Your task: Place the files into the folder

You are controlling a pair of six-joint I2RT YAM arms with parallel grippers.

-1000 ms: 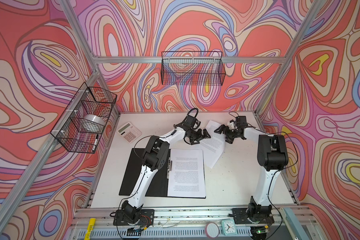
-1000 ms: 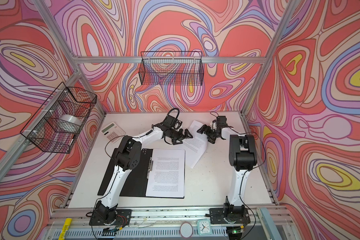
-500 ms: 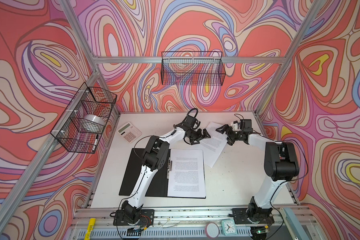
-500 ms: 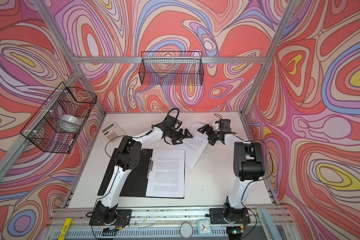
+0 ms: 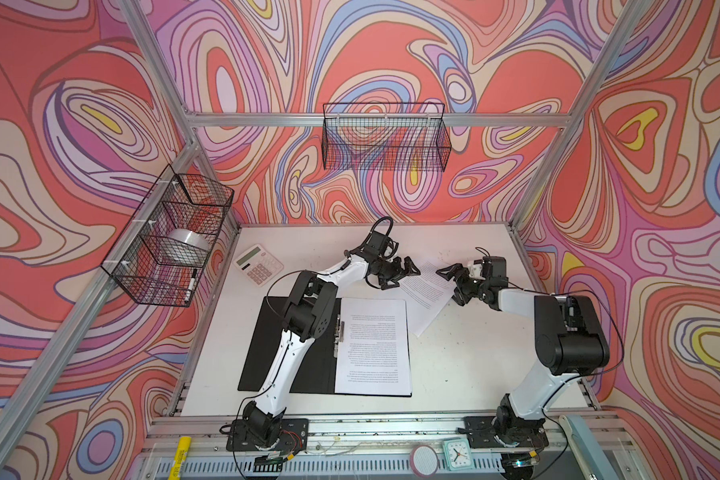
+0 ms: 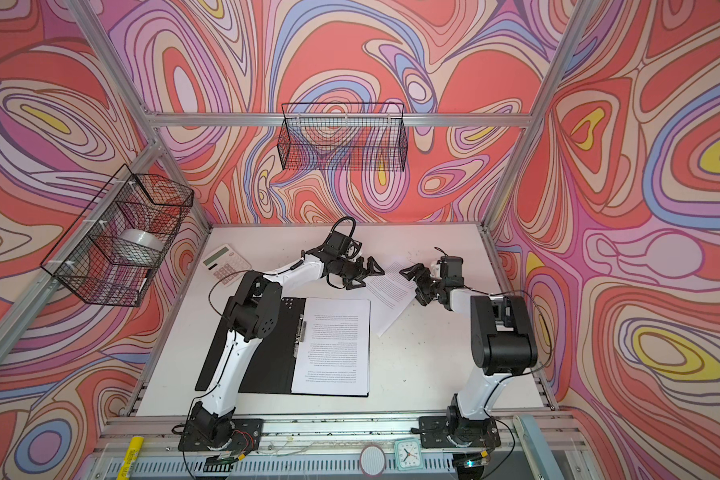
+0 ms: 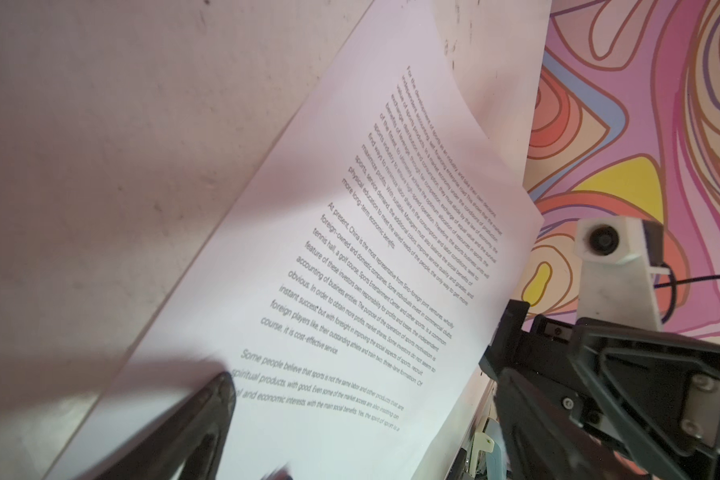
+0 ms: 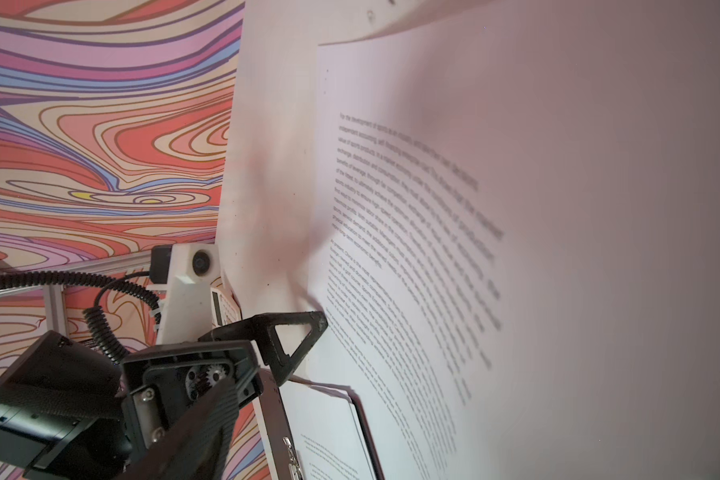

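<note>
White tabletop (image 5: pixel 474 365) carried the open folder (image 5: pixel 267 332), black side up, with printed sheets (image 5: pixel 373 345) on its right half. Both arms reached low toward the back, meeting at one loose sheet (image 5: pixel 427 291) just beyond. Wide apart and holding nothing was the left gripper (image 5: pixel 402 276); the right gripper (image 5: pixel 449 286) stood spread at that sheet's raised edge, unclamped.

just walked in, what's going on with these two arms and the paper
Two robot arms are filing printed sheets into an open folder on the table. A stack of sheets already lies on its right half. One loose sheet lies skewed past its far right corner, and the left gripper and right gripper flank it, fingers open, neither clamped on it.
</note>
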